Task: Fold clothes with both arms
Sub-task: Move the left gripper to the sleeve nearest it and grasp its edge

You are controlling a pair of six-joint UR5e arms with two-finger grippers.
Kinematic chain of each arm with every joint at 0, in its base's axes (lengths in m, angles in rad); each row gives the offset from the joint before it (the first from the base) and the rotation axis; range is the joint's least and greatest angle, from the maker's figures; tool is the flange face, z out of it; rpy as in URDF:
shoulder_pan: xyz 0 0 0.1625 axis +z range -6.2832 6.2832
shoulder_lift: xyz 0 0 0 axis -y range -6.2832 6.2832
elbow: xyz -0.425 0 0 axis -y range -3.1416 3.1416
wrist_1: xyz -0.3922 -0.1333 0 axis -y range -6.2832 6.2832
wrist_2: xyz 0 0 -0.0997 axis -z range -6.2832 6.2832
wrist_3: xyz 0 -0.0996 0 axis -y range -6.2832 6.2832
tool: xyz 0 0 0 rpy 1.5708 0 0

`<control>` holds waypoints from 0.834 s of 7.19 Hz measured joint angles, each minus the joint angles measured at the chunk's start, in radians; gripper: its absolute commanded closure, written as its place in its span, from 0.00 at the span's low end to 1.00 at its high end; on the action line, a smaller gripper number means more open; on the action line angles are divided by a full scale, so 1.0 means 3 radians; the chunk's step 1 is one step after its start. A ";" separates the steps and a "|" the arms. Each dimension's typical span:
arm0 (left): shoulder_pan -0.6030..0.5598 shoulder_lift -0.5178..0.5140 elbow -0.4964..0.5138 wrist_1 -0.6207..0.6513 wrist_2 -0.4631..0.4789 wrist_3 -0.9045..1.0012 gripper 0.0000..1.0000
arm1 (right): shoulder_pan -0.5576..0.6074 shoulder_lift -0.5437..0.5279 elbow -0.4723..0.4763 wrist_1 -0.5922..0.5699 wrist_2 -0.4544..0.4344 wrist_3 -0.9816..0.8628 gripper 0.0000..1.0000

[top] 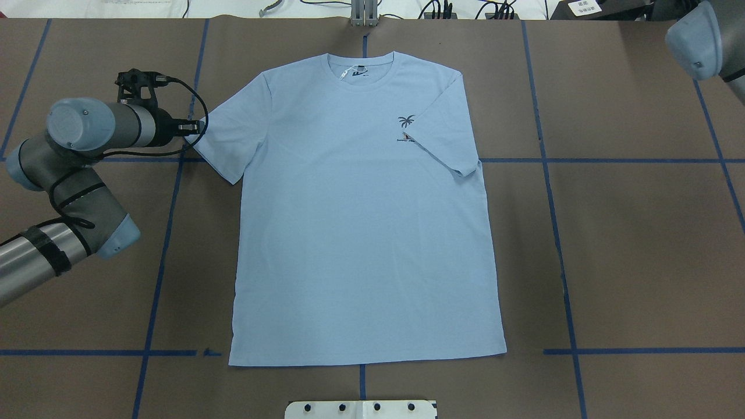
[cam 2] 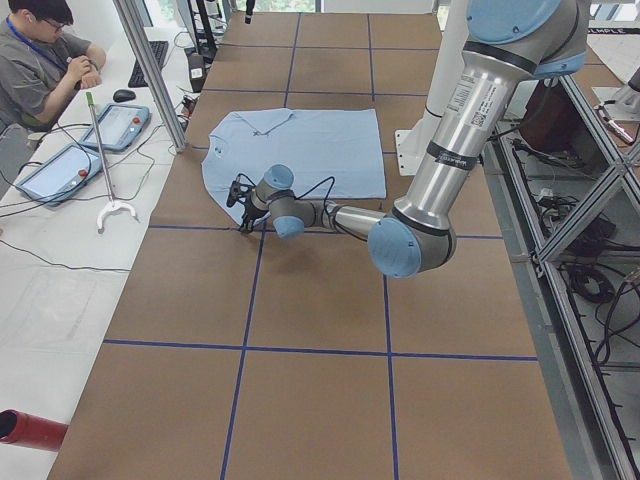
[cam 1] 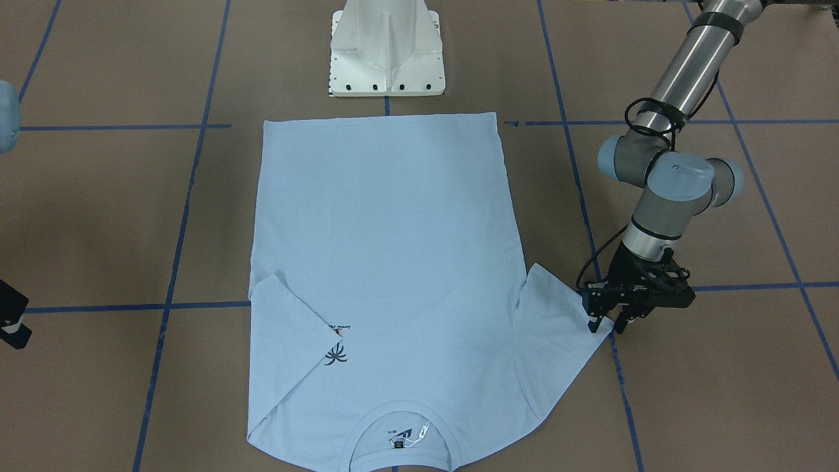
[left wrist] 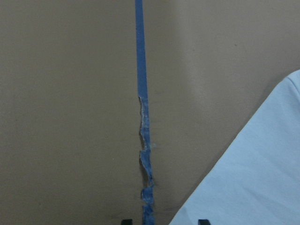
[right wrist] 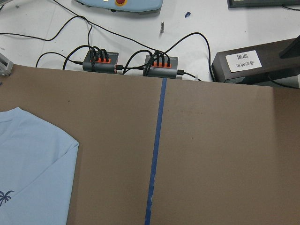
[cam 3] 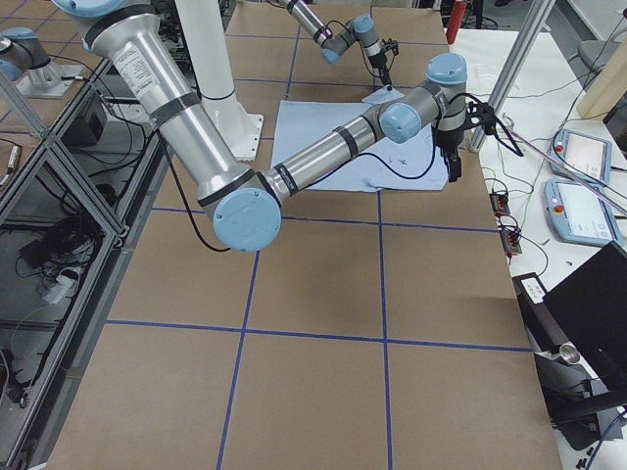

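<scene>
The light blue T-shirt (top: 361, 233) lies flat on the brown table, collar away from the robot's base. Its palm-tree print (top: 406, 121) is partly covered by one sleeve (top: 448, 128) folded onto the chest. The other sleeve (cam 1: 557, 334) lies spread out. My left gripper (cam 1: 606, 322) is half open and points down at that sleeve's outer tip. In the left wrist view (left wrist: 164, 221) the sleeve's edge (left wrist: 262, 178) lies between the fingertips. My right gripper (cam 3: 452, 174) hangs off the shirt's other side, away from it. I cannot tell if it is open or shut.
The white pedestal base (cam 1: 387, 52) stands just behind the shirt's hem. Blue tape lines (top: 559, 244) cross the table. Power strips with cables (right wrist: 101, 63) lie beyond the far edge. An operator (cam 2: 40, 60) sits at a side desk.
</scene>
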 measured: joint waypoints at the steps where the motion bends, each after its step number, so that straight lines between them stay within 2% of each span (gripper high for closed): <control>1: 0.0010 0.0001 -0.0004 -0.0002 0.0003 -0.0015 1.00 | 0.0000 -0.0004 0.0002 0.0000 0.0001 -0.0001 0.00; 3: 0.0019 -0.0002 -0.0064 0.0006 0.0001 -0.0106 1.00 | 0.0000 -0.0007 0.0003 0.0000 0.0004 0.0002 0.00; 6: 0.0031 -0.0027 -0.0358 0.0192 0.0013 -0.0161 1.00 | -0.0003 -0.0009 0.0009 0.0004 0.0004 0.0026 0.00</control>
